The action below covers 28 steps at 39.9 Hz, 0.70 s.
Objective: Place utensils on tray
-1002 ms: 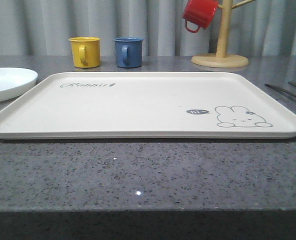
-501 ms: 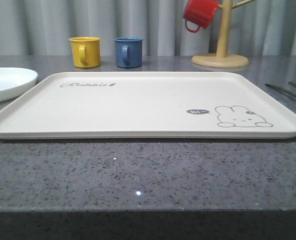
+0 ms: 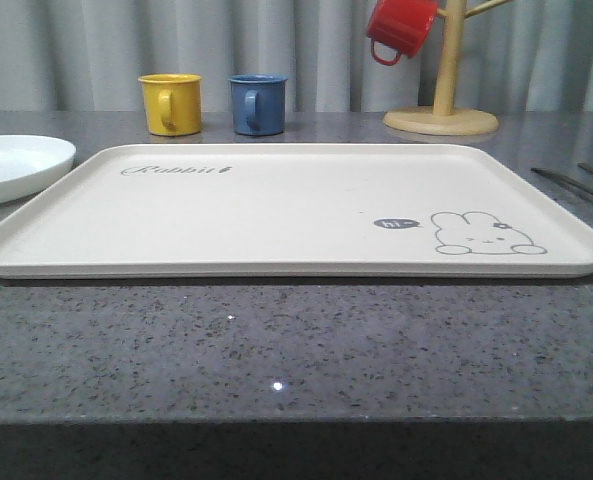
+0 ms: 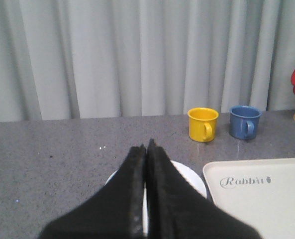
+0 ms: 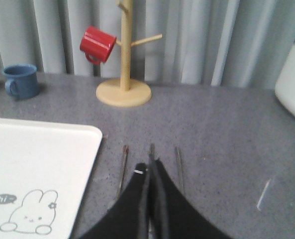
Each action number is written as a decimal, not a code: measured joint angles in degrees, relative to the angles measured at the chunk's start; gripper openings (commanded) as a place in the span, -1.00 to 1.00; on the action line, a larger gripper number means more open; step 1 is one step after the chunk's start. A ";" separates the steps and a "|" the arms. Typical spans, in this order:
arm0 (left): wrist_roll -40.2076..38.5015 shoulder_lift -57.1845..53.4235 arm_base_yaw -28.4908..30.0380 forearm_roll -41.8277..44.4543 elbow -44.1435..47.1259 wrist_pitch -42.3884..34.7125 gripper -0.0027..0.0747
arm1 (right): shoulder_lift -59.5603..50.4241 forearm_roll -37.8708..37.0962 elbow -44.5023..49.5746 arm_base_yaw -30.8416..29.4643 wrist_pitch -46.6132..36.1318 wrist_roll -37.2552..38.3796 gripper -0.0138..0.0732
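Note:
The cream tray (image 3: pixel 276 205), with its rabbit drawing and "hi" bubble, lies flat in the middle of the grey counter and has nothing on it. Three thin silver utensils lie side by side on the counter to its right (image 5: pixel 122 169) (image 5: pixel 151 149) (image 5: pixel 178 164). In the front view they show as dark slivers (image 3: pixel 566 183). Their heads are hidden, so I cannot tell fork, chopsticks and spoon apart. My right gripper (image 5: pixel 149 164) is shut, above the middle utensil's handle. Over the white plate (image 4: pixel 189 177) to the left of the tray corner (image 4: pixel 256 194), my left gripper (image 4: pixel 146 146) is shut and holds nothing.
A yellow mug (image 3: pixel 170 103) and a blue mug (image 3: pixel 257 103) stand behind the tray. A wooden mug tree (image 3: pixel 442 110) with a red mug (image 3: pixel 400 28) stands at the back right. A white container (image 5: pixel 292 82) sits further right. Curtains close off the back.

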 measured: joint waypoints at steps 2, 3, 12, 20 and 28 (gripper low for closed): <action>0.00 2.13 0.00 0.00 -0.01 0.69 -0.98 | 2.53 0.00 -0.10 0.00 1.91 0.00 -0.84; 0.00 3.09 0.00 0.00 0.10 0.95 -0.98 | 3.72 0.00 -0.10 0.00 2.47 0.00 -0.84; 0.00 8.44 0.00 0.00 2.33 1.75 -0.97 | 11.99 0.00 1.23 0.00 3.25 0.00 -0.76; 0.00 13.30 0.00 0.00 0.95 5.87 0.25 | 16.11 0.00 1.23 0.00 3.68 0.00 0.44; 0.00 22.72 0.00 1.86 -4.09 15.52 0.35 | 16.99 0.00 1.23 0.00 3.81 0.00 0.46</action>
